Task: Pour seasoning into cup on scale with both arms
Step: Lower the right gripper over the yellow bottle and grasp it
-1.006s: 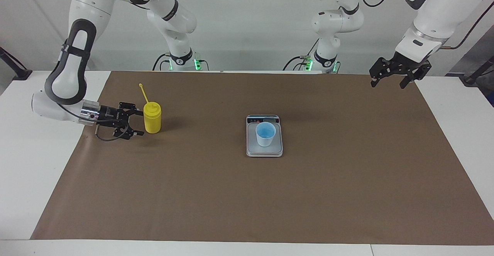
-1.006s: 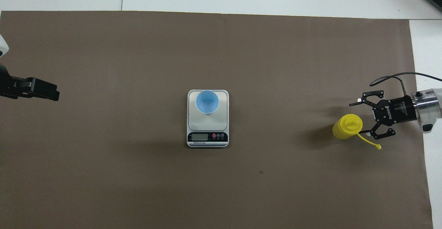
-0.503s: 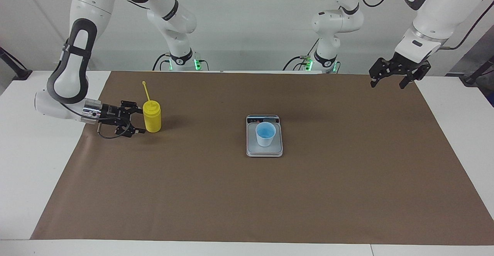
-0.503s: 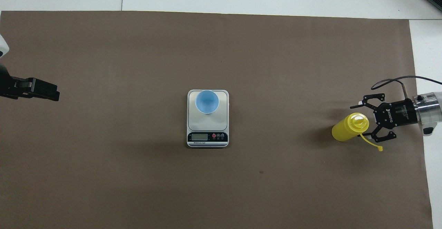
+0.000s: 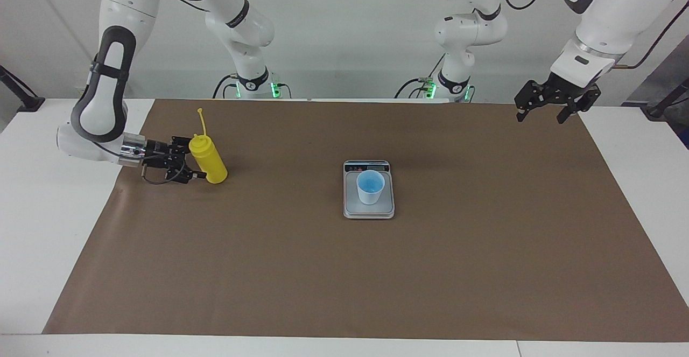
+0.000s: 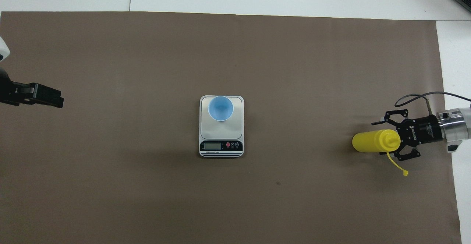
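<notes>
Your obstacles: scale with cup mid-mat, tilted seasoning bottle toward the right arm's end, open brown mat between them

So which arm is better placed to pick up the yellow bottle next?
The right arm. Its end effector is open and level with the tilted yellow bottle, its fingers to either side of the bottle's top. The left end effector waits, raised at the table's other end. The cup sits on the scale.

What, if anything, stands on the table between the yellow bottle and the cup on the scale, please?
Nothing visible does. Only bare brown mat lies between the tilted yellow bottle at the right arm's end and the cup on the scale.
</notes>
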You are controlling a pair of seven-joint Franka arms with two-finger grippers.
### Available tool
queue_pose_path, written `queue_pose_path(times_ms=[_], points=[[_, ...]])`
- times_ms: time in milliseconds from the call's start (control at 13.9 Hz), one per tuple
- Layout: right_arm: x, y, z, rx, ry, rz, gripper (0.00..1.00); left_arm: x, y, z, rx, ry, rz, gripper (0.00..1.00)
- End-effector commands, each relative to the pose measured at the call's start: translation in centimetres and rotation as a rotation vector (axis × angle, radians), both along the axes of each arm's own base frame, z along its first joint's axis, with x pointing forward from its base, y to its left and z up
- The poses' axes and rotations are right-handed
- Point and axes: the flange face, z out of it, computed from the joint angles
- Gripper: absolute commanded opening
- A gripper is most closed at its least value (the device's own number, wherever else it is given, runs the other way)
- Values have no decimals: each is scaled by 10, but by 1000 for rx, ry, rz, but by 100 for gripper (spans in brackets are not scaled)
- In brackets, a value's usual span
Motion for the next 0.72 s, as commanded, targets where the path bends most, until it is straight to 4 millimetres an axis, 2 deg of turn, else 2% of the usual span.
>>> queue_pose_path(times_ms=[0,216,287,359,431,503,647], points=[[-9,9,7,22,-12,25,100,-6,1,-1,10,-18,0,100],[-10,14,9,36,0,39,100,-7,1,-1,10,-17,0,100],[-10,14,9,34,-6,43,82,-7,1,-2,11,-15,0,100],[-9,14,11,24,-13,48,14,-8,1,-2,11,-15,0,100],[-4,18,14,5,-24,52,0,-8,1,-2,11,-15,0,100],[0,19,25,-21,-41,41,0,-8,1,-2,11,-15,0,100],[11,45,55,-80,-61,66,0,-8,1,-1,11,-17,0,100]])
